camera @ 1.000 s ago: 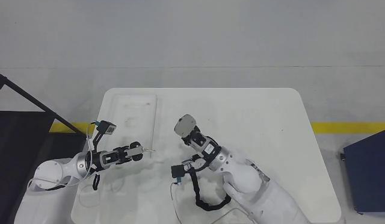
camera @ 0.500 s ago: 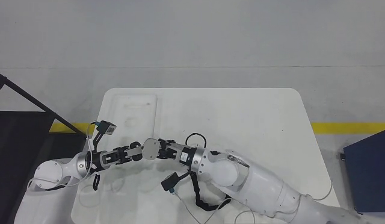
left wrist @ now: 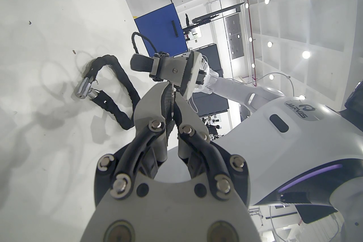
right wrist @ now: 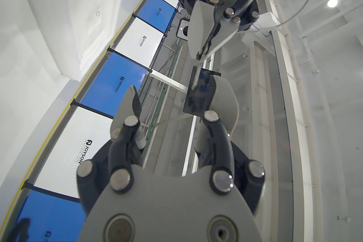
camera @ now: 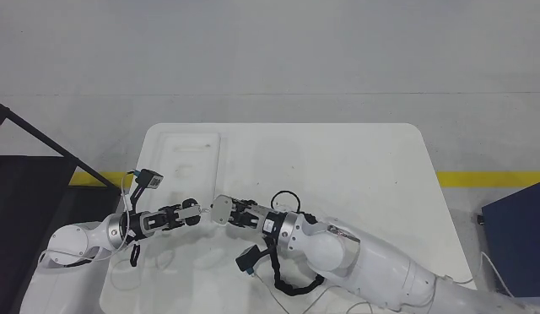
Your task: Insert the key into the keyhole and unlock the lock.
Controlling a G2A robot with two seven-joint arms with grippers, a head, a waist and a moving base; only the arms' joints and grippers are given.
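Note:
My left gripper (camera: 196,209) hovers over the table's left side, shut on the key (right wrist: 196,74), whose thin metal blade points at my right gripper. My right gripper (camera: 221,210) faces it head-on, open, and the key's tip reaches just beside one of its fingers (right wrist: 222,101). From the left wrist view, the left gripper (left wrist: 170,87) clamps the dark key head (left wrist: 171,91), with the right gripper (left wrist: 170,71) directly beyond. The lock, a silver cylinder (left wrist: 81,88) on a black sleeved chain (left wrist: 113,70), lies on the table under the right arm (camera: 293,289).
A shallow white tray (camera: 190,158) rests at the table's back left corner. The right arm's wrist camera and cables (camera: 249,259) hang close above the chain. The table's right half (camera: 380,179) is bare.
The right arm swung its gripper from the table's middle leftward to meet the left gripper, then eased back a little. The left gripper and key stayed put.

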